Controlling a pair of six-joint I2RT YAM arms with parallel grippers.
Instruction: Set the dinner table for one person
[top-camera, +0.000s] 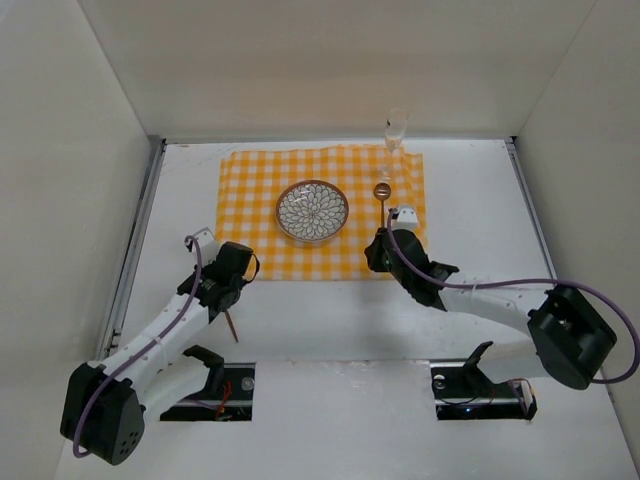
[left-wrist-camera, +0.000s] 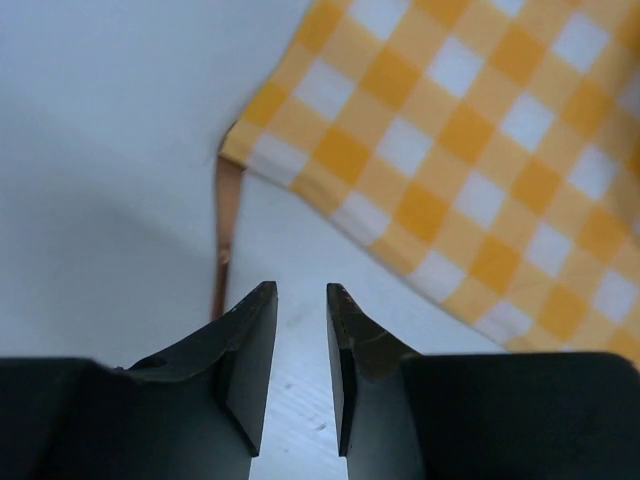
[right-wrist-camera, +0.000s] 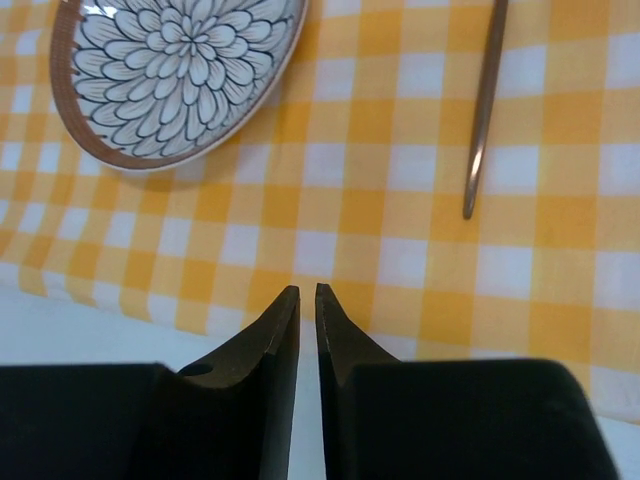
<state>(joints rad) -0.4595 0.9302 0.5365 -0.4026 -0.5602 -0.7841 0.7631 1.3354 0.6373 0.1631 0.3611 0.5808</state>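
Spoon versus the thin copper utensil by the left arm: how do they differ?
The spoon lies on the checked cloth beside the plate; the copper utensil lies on the bare dinner table. The spoon's round bowl shows; the utensil's type is unclear. Both are slim and copper-coloured.

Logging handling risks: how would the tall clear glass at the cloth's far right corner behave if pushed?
The glass looks tall and narrow on a slim stem, so a sideways push would probably tip it. Being clear glass, it is likely fragile and slippery. Its foot seems on the checked cloth, so dragging that could topple it.
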